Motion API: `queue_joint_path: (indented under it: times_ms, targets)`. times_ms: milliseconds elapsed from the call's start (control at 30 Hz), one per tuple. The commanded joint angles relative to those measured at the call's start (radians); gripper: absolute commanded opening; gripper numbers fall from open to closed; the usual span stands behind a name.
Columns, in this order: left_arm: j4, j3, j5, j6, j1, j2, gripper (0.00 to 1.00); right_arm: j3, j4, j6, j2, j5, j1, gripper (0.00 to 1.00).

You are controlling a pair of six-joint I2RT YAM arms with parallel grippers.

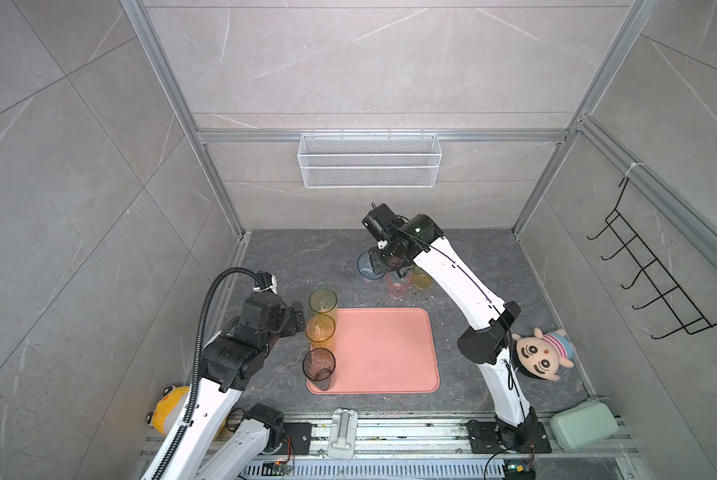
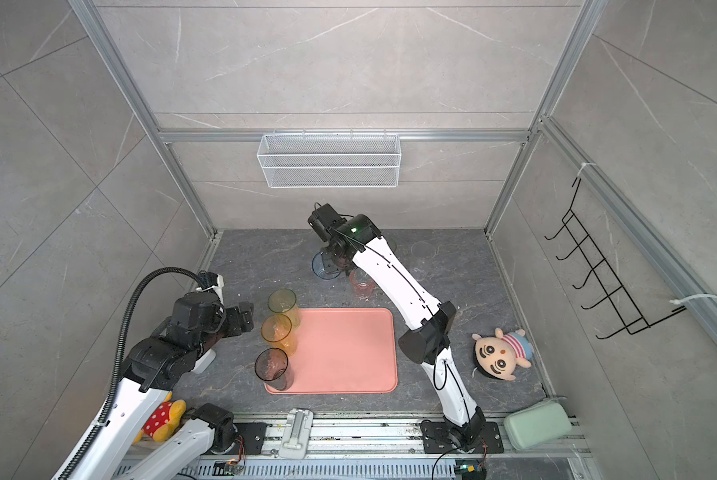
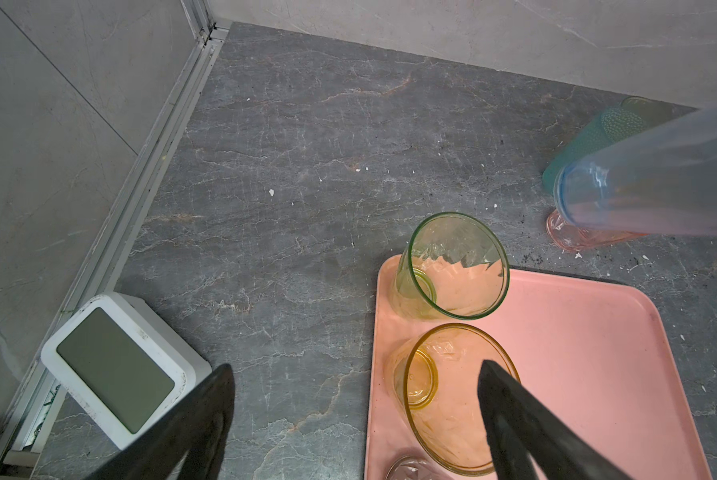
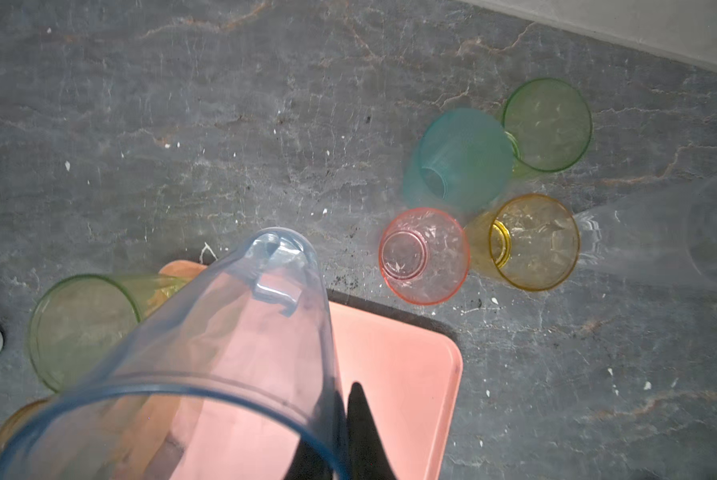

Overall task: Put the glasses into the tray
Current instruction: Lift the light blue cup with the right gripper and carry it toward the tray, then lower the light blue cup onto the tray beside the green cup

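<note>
Teal tumbler point(image 4: 458, 160) solely in wrist views

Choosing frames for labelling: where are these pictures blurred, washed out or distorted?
Right wrist view: the blue-grey glass near the lens is soft, the teal glass smeared, the clear glass faint. Left wrist view: the left gripper's jaws are dark, featureless shapes. Both top views: sharp, walls splayed by the wide lens.
</note>
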Motion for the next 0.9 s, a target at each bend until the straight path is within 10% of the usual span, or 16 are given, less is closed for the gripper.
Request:
queue_joint_path:
  times_ms: [0,867]
  targets:
    - [0.006,0.0,-0.022,-0.006,-0.002,-0.009,0.91,-0.059,-0.033,0.016,-0.057,0.052,0.025,0.0]
    - [0.008,-0.002,-0.024,-0.007,-0.002,0.003,0.91,-0.665,0.277,0.083,-0.225,-0.042,0.061,0.0]
